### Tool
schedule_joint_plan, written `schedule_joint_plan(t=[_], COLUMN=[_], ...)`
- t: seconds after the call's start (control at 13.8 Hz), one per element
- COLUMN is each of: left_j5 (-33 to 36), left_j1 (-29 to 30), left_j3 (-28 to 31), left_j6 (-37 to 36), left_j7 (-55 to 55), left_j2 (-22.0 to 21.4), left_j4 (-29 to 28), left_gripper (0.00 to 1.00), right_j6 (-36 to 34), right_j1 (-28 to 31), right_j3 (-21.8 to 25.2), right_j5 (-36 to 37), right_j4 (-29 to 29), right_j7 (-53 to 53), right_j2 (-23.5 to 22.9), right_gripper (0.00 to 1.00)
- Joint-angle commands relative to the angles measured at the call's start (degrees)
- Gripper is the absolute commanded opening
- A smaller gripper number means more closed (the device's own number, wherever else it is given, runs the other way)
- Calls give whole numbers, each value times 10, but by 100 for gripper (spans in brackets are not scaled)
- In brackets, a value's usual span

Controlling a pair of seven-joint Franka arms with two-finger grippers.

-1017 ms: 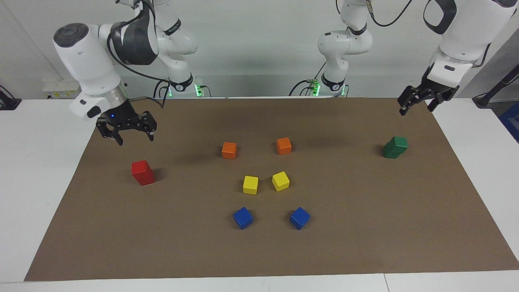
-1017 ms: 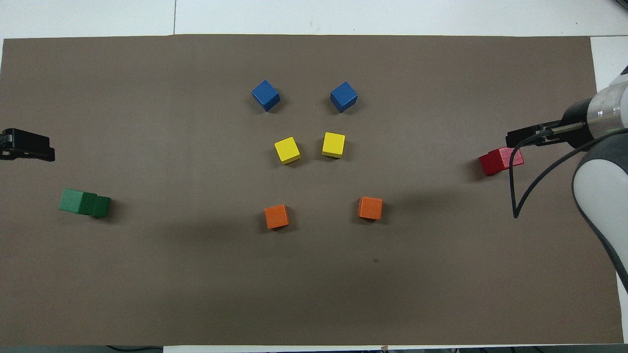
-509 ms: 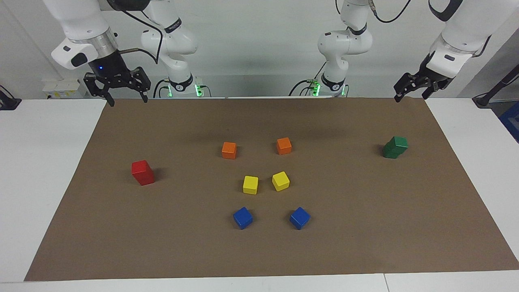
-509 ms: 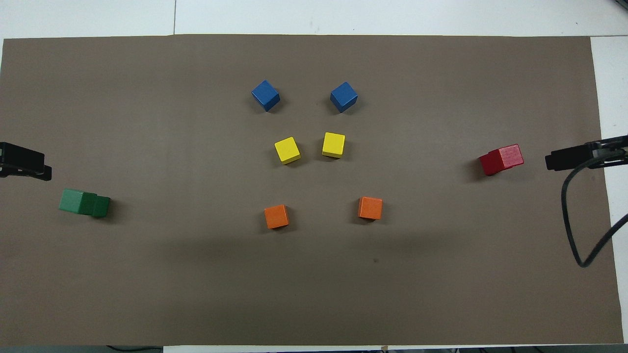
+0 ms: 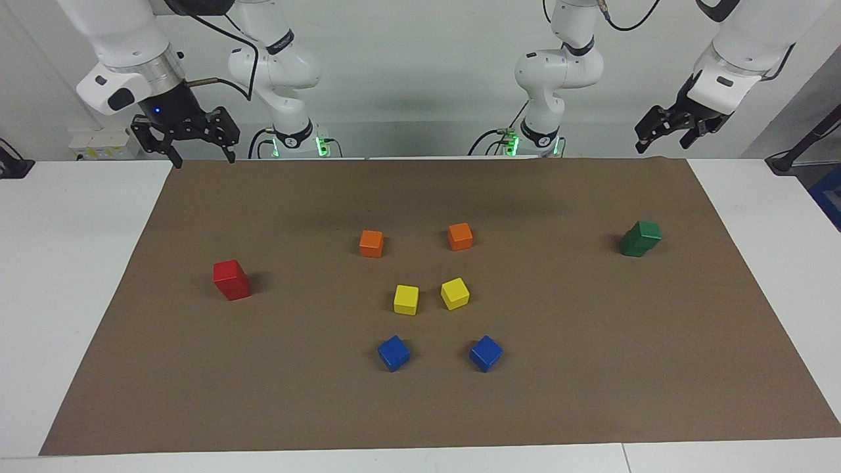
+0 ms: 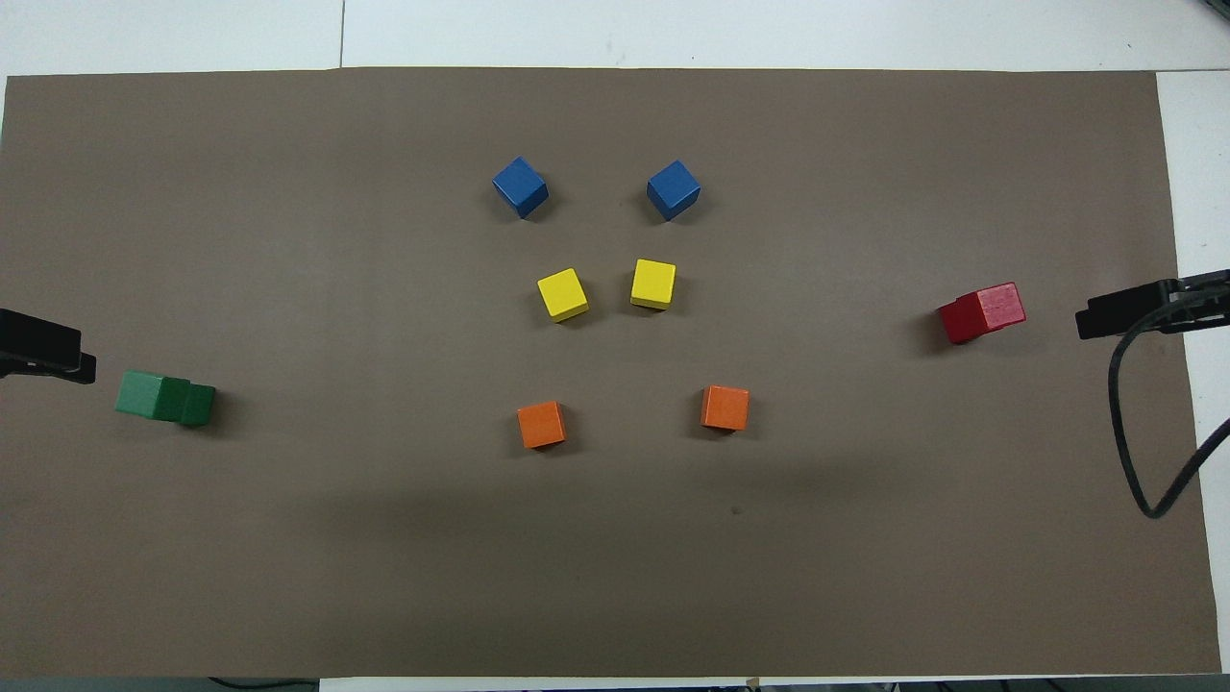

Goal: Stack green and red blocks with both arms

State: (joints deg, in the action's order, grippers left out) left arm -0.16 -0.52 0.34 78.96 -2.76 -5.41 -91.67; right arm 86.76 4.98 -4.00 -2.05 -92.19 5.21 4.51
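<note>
Two red blocks [image 5: 231,279] stand stacked, one on the other, toward the right arm's end of the brown mat; the stack also shows in the overhead view [image 6: 982,312]. Two green blocks [image 5: 640,238] stand stacked, the upper one slightly offset, toward the left arm's end; they also show in the overhead view [image 6: 165,398]. My right gripper [image 5: 204,161] is open and empty, raised over the mat's corner by the robots. My left gripper [image 5: 660,146] is open and empty, raised over the other corner by the robots. Both show at the overhead view's sides: the right [image 6: 1134,312], the left [image 6: 48,348].
In the mat's middle lie two orange cubes [image 5: 371,243] [image 5: 460,236], two yellow cubes [image 5: 406,299] [image 5: 454,293] and two blue cubes [image 5: 393,353] [image 5: 485,353], each pair farther from the robots than the last. White table [image 5: 72,263] surrounds the mat.
Both grippers have risen and drawn back from their stacks toward the robots' edge of the mat. The red and green stacks and the other cubes have not moved.
</note>
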Motion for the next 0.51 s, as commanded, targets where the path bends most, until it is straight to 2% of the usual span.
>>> schedule_joint_plan(t=[0.0, 0.22, 0.44], left_j5=[-7, -7, -7], left_j1=[-3, -15, -22], left_j3=[0, 11, 22], left_j6=[1, 7, 10], left_j7=[-8, -9, -10], left_j2=[-26, 4, 14], left_j4=[-28, -15, 2], left_gripper=[100, 100, 100], right_j6=[-11, -10, -9], right_j1=[6, 8, 8], right_j3=[-5, -5, -4], right_j5=[4, 4, 8], right_j4=[8, 8, 8], right_j7=[-13, -19, -20], right_j2=[-4, -4, -4], right_gripper=[100, 100, 100])
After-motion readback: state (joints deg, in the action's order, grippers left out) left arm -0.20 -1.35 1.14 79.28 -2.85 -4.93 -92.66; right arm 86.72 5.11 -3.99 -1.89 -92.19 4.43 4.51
